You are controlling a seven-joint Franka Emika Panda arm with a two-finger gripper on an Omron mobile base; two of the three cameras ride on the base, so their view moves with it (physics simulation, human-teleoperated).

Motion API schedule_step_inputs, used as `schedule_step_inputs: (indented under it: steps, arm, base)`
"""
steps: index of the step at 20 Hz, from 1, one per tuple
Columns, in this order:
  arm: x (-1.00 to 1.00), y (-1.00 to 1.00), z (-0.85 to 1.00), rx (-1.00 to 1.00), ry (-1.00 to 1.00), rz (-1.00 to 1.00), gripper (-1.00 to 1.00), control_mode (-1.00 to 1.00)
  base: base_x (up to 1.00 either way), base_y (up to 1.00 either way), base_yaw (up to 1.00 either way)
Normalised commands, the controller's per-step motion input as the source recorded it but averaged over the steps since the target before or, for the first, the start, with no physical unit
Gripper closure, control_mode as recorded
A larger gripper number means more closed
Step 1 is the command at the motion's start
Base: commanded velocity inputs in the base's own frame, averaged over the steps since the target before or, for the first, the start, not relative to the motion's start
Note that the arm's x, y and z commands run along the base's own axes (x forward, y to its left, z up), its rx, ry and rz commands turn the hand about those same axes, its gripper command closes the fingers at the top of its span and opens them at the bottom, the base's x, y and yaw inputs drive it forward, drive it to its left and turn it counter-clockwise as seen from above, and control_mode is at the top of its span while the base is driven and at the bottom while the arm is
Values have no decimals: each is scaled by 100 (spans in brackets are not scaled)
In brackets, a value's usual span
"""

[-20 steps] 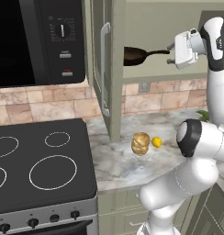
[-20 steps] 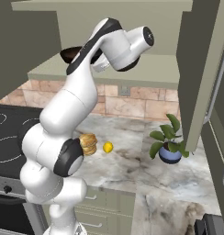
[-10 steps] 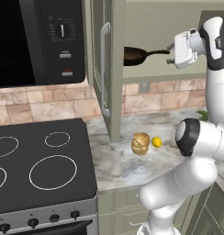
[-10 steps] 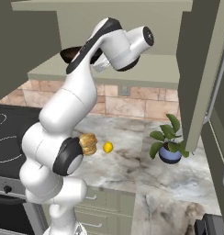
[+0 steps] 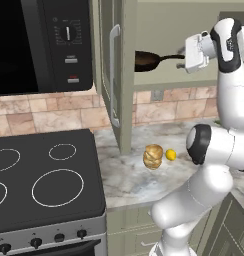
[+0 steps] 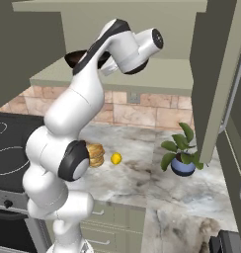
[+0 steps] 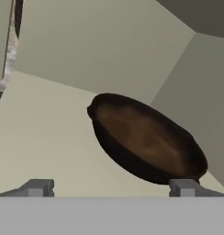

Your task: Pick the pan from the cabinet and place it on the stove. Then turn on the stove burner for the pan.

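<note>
Nearest, the gripper (image 7: 111, 188) is being edged slowly forward toward the pan's handle, its fingertips (image 7: 38, 187) spread wide apart with nothing between them. Just beyond them, the pan (image 7: 146, 137) is sitting on the shelf of the open cabinet (image 5: 119, 75), its handle pointing back toward the hand (the grasp is not yet made). Further off and lower, the stove (image 5: 44, 175) is waiting with its large ring burner (image 5: 57, 187) bare. Judging by this slow movement, the reach is being lined up, and closing on the handle is likely what is being prepared.
</note>
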Motion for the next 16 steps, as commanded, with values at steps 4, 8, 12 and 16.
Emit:
schedule_step_inputs:
  steps: [4, 8, 12, 16]
  arm:
    - [25, 1, 0, 0, 0, 7, -100, -100]
    - [23, 2, 0, -1, 0, 9, -100, -100]
    - [20, 0, 0, -3, 0, 7, -100, -100]
    - [16, 0, 0, -2, 0, 4, -100, -100]
  base:
    - [0, 0, 0]
    - [0, 0, 0]
    - [0, 0, 0]
    - [0, 0, 0]
